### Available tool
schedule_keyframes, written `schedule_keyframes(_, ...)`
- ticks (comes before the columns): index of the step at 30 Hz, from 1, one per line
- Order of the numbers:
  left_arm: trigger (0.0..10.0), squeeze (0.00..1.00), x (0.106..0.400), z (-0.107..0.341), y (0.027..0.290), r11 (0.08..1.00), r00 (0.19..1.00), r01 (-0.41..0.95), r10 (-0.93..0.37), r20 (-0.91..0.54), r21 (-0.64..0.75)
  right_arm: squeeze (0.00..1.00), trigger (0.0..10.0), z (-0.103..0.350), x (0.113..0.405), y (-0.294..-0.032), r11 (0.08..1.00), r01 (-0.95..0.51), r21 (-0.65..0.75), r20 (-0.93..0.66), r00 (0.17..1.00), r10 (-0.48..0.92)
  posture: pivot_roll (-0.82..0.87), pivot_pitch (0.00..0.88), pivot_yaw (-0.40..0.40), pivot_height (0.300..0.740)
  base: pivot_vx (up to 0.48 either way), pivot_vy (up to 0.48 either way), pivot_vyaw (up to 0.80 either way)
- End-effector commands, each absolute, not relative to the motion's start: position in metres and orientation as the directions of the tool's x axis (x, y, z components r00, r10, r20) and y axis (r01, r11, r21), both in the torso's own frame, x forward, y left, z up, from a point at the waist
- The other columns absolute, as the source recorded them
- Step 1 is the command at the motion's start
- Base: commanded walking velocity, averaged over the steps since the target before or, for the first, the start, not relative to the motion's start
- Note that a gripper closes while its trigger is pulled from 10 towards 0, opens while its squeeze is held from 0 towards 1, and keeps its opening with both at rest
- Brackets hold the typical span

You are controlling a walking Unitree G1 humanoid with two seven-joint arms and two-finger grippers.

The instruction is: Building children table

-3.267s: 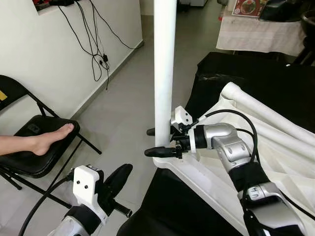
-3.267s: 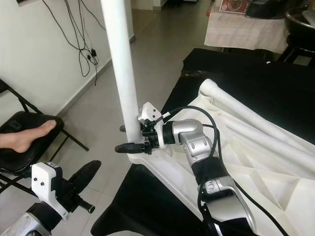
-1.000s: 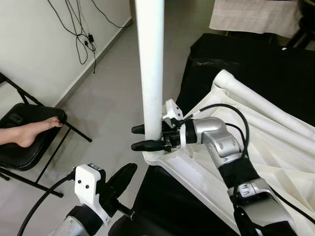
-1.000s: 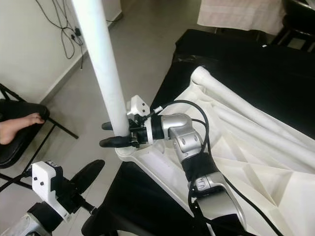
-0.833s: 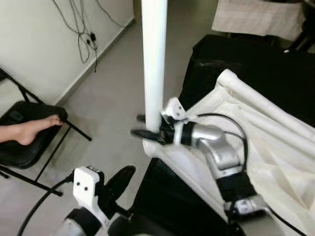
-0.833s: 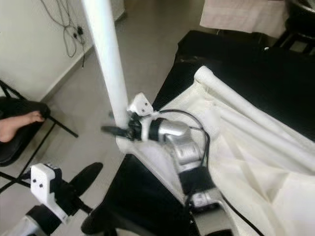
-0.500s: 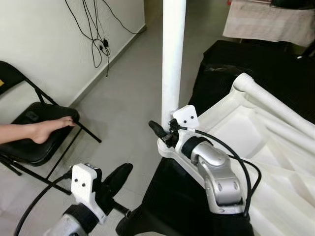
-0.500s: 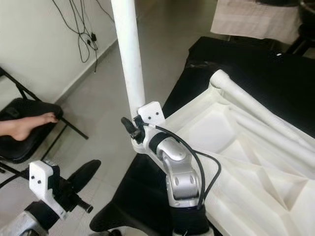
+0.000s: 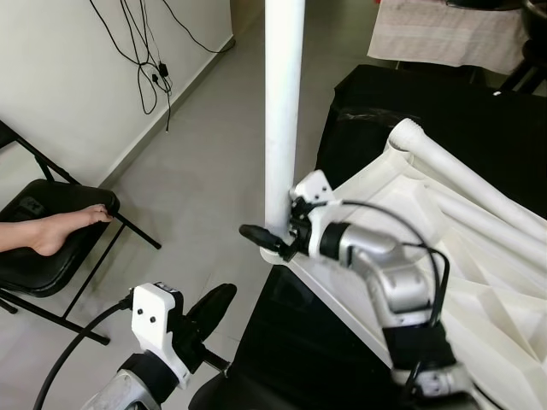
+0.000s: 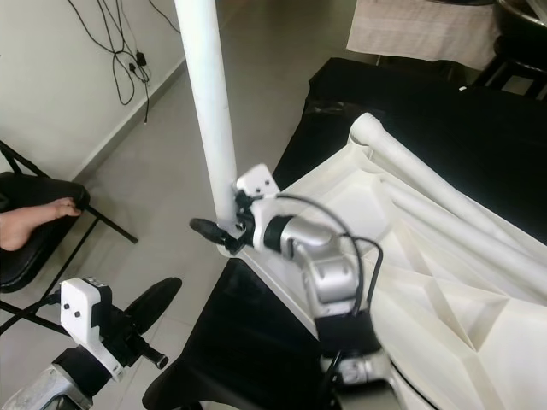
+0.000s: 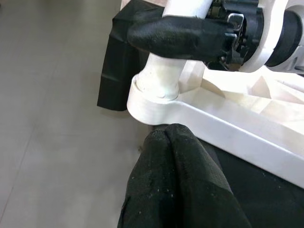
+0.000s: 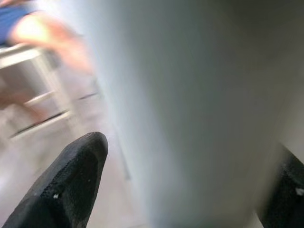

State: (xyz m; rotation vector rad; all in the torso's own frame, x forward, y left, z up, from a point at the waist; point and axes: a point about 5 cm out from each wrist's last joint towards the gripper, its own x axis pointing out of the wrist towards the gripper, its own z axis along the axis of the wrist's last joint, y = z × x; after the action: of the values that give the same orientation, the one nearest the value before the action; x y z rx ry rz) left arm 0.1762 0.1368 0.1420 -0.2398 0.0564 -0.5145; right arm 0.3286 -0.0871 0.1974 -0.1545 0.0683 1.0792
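A white table leg (image 9: 282, 102) stands upright, its foot set in the corner socket (image 11: 154, 92) of the upturned white table top (image 9: 479, 282). My right gripper (image 9: 261, 229) is open around the leg just above the socket, one black finger (image 11: 175, 35) lying across the leg's near side and the other hidden behind it. In the right wrist view the leg (image 12: 190, 109) sits between both fingers. My left gripper (image 9: 209, 307) hangs low to the left of the corner, shut on nothing, its fingertips (image 11: 171, 142) pressed together just below the socket.
Two more white legs (image 9: 461, 179) lie across the table top, which rests on a black-draped surface (image 9: 479, 111). At the left a black folding chair (image 9: 43, 256) bears a person's foot (image 9: 51, 232). Cables (image 9: 145, 60) hang on the wall. Grey floor lies between.
The head view has shifted slightly. My right gripper has stayed at the leg's foot while its wrist and forearm turned. The left gripper has moved a little.
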Motion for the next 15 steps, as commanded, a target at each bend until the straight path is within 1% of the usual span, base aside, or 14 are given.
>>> schedule_keyframes(1,10.0,0.00,0.174,0.137,0.136,0.843,0.869,0.478,-0.496,-0.010,-0.248,0.97,10.0,0.188,0.329,-0.086,0.375,-0.924,-0.083,-0.161,0.383,0.910,-0.03,0.125,-0.017,0.740,0.000,0.000,0.00)
schedule_keyframes(2,10.0,0.00,0.174,0.137,0.136,0.842,0.868,0.478,-0.496,-0.009,-0.248,0.00,10.0,0.187,0.331,-0.086,0.327,-0.942,-0.080,-0.179,0.336,0.925,-0.03,0.125,-0.017,0.740,0.000,0.000,0.00)
schedule_keyframes(4,10.0,0.00,0.173,0.137,0.136,0.842,0.868,0.478,-0.496,-0.009,-0.248,0.00,10.0,0.190,0.337,-0.084,0.274,-0.960,-0.057,-0.181,0.280,0.943,-0.02,0.126,-0.017,0.740,0.000,0.000,0.00)
schedule_keyframes(5,10.0,0.00,0.173,0.137,0.136,0.842,0.868,0.478,-0.496,-0.009,-0.248,0.00,10.0,0.190,0.337,-0.084,0.274,-0.960,-0.057,-0.181,0.280,0.943,-0.02,0.126,-0.017,0.740,0.000,0.000,0.00)
schedule_keyframes(7,10.0,0.00,0.172,0.137,0.134,0.842,0.868,0.479,-0.496,-0.009,-0.249,0.00,10.0,0.195,0.342,-0.081,0.228,-0.972,-0.051,-0.176,0.233,0.956,-0.01,0.126,-0.018,0.740,0.000,0.000,0.00)
schedule_keyframes(8,10.0,0.00,0.171,0.137,0.134,0.842,0.868,0.478,-0.496,-0.010,-0.248,0.00,8.0,0.197,0.345,-0.079,0.204,-0.978,-0.050,-0.176,0.210,0.962,0.00,0.132,-0.018,0.740,0.000,0.000,0.00)
schedule_keyframes(9,10.0,0.00,0.171,0.137,0.134,0.842,0.868,0.478,-0.496,-0.010,-0.248,0.00,8.0,0.197,0.345,-0.079,0.204,-0.978,-0.050,-0.176,0.210,0.962,0.00,0.132,-0.018,0.740,0.000,0.000,0.00)
schedule_keyframes(10,10.0,0.00,0.171,0.137,0.134,0.843,0.869,0.478,-0.495,-0.010,-0.248,0.00,1.8,0.198,0.346,-0.079,0.190,-0.980,-0.050,-0.177,0.196,0.964,0.00,0.132,-0.018,0.740,0.000,0.000,0.00)
schedule_keyframes(11,10.0,0.00,0.170,0.137,0.133,0.843,0.869,0.477,-0.495,-0.010,-0.248,0.00,0.0,0.199,0.348,-0.078,0.183,-0.982,-0.049,-0.177,0.189,0.966,0.00,0.137,-0.016,0.740,0.000,0.000,0.00)
schedule_keyframes(15,10.0,0.00,0.168,0.139,0.132,0.843,0.869,0.478,-0.495,-0.011,-0.249,0.00,0.0,0.197,0.352,-0.081,0.159,-0.986,-0.044,-0.181,0.165,0.970,0.00,0.153,-0.013,0.740,0.000,0.000,0.00)
